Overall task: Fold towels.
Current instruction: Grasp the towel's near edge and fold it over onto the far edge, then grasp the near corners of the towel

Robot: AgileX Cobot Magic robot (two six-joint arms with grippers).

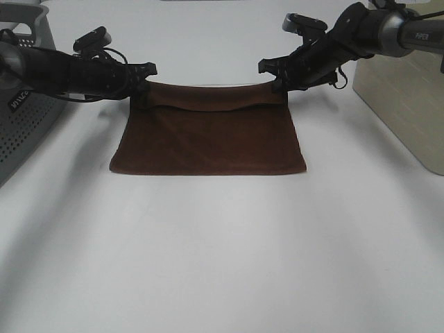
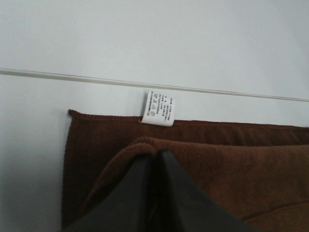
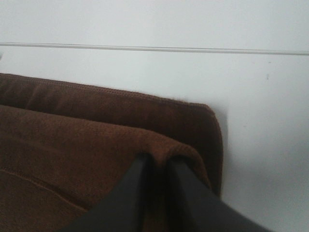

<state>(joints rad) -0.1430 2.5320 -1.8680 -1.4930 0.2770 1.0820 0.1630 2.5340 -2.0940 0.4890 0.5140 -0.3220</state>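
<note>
A dark reddish-brown towel (image 1: 208,142) lies folded on the white table, its upper layer ending a little short of the far edge. My left gripper (image 1: 142,87) pinches the upper layer's far left corner; in the left wrist view its fingers (image 2: 145,193) close on the cloth edge (image 2: 203,159), just below the small white tag (image 2: 158,108). My right gripper (image 1: 277,83) holds the far right corner the same way. In the right wrist view the towel (image 3: 72,145) bunches over the narrow gap between the gripper's (image 3: 159,162) tips.
A grey perforated basket (image 1: 21,111) stands at the left edge and a beige bin (image 1: 402,104) at the right. White table (image 1: 222,263) stretches in front of the towel. A thin seam (image 2: 193,89) runs across the table beyond the towel.
</note>
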